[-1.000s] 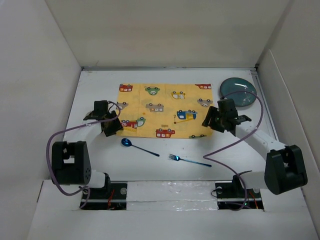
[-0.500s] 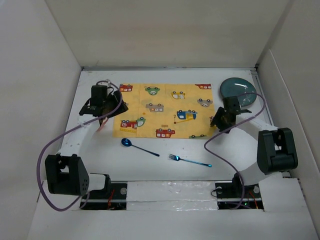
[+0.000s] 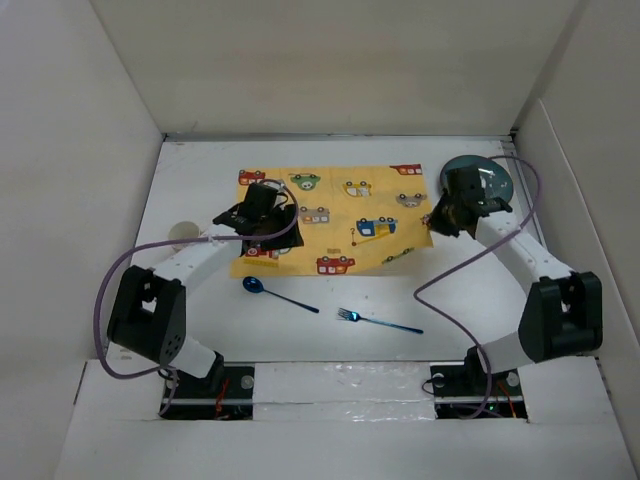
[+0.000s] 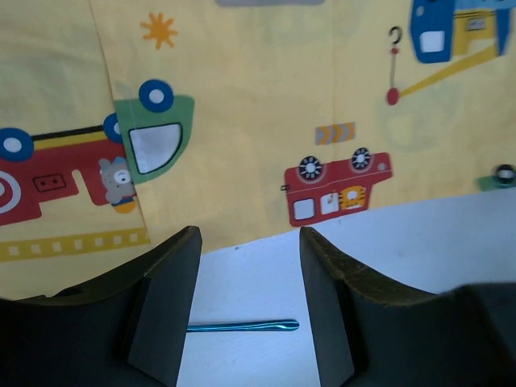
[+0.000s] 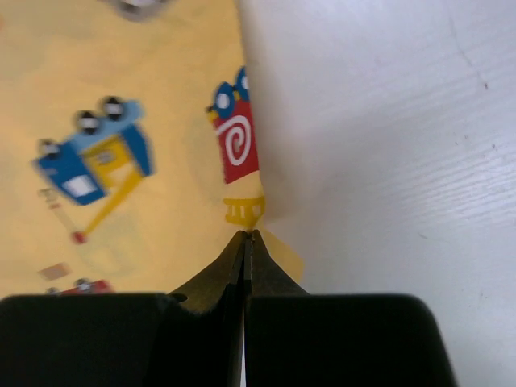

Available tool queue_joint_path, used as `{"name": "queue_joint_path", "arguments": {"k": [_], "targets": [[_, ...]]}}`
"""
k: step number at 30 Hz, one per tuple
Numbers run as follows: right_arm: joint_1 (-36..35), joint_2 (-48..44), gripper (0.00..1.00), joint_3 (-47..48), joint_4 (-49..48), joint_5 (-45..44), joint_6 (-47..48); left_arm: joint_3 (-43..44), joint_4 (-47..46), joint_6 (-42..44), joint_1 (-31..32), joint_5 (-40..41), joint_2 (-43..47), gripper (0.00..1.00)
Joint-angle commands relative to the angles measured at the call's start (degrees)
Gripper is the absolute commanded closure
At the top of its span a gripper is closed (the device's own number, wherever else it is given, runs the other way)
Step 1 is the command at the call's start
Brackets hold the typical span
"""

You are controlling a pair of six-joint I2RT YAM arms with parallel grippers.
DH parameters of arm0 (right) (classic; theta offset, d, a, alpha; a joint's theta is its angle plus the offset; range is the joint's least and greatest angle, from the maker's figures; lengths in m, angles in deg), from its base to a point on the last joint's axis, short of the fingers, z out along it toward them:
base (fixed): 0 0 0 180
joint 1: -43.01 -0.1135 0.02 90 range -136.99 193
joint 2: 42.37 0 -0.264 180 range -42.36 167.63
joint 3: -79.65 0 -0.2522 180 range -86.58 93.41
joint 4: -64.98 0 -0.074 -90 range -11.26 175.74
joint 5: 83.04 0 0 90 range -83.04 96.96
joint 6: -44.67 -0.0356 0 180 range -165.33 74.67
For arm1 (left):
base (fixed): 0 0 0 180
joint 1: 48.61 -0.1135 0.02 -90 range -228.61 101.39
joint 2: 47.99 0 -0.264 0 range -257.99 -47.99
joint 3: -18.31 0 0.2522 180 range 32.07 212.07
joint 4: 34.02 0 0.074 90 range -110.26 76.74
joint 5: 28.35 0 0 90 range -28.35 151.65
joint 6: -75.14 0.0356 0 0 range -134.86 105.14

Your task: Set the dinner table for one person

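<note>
The white dinner table (image 3: 190, 185) carries a yellow placemat (image 3: 335, 205) printed with cars. My right gripper (image 3: 438, 222) is shut on the placemat's right edge (image 5: 242, 205); the cloth puckers up at the closed tips of my right gripper (image 5: 246, 235). Over the mat's near left part hangs my left gripper (image 3: 262, 242), open and holding nothing. In its wrist view the left gripper (image 4: 250, 242) frames bare table with the spoon's blue handle (image 4: 242, 326) below the placemat (image 4: 242, 121). A blue spoon (image 3: 275, 293) and a blue fork (image 3: 378, 321) lie in front of the mat.
A teal plate (image 3: 492, 180) sits at the back right, partly behind my right arm. A small pale round thing (image 3: 182, 234) rests left of the mat. White walls close in on the left, back and right.
My right gripper went to the placemat's right edge and shut on it, skewing the near right corner. My left arm swung from the mat's left edge to over its near left part.
</note>
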Motion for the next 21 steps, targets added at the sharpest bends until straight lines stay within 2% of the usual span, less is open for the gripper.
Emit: {"name": "queue_joint_path", "arguments": {"k": [1, 3, 4, 5, 6, 8, 13, 16, 18, 19, 21], "targets": [[-3.31, -6.76, 1.0, 6.82, 5.35, -5.37, 2.35, -1.47, -1.59, -1.77, -0.08, 1.12, -1.52, 0.51], [-3.92, -6.07, 0.96, 6.74, 7.01, -5.47, 2.52, -1.82, -1.67, -1.51, -0.08, 1.47, -3.02, 0.5], [-4.71, -5.36, 0.85, 6.65, 7.11, -6.07, 2.35, -1.91, -1.5, -1.33, -0.08, 1.73, -3.54, 0.49], [-4.71, -4.49, 0.57, 5.35, 7.2, -7.12, 2.52, -1.82, -1.23, -1.15, -0.08, 2.0, -3.98, 0.49], [-4.71, -3.43, 0.47, 4.9, 7.46, -7.31, 2.35, -1.91, -0.97, -1.07, -0.08, 2.35, -4.94, 0.48], [-5.24, -2.02, 0.35, 3.67, 7.38, -6.79, 1.38, -1.82, -0.09, -0.63, -0.08, 3.31, -5.57, 0.48], [-5.24, -3.95, 0.34, -0.12, 4.22, -6.78, 0.67, -1.82, 0.87, 0.25, -0.08, 5.07, -3.9, 0.48], [-5.24, -2.29, 0.38, 1.02, 4.48, -6.96, 0.94, -1.47, 1.32, 0.69, -0.08, 5.52, -3.02, 0.48], [-5.76, -1.67, 0.49, 2.08, 4.57, -9.32, 1.38, -1.03, 1.41, 0.78, -0.08, 5.69, -2.76, 0.48], [-5.77, -2.1, 0.6, 4.6, 5.26, -11.94, 1.38, -0.85, 1.75, 0.78, -0.08, 5.52, -2.67, 0.48], [-6.38, -3.06, 0.62, 5.15, 5.7, -12.66, 1.29, -0.5, 1.93, 0.69, -0.08, 5.52, -2.67, 0.48]]}}
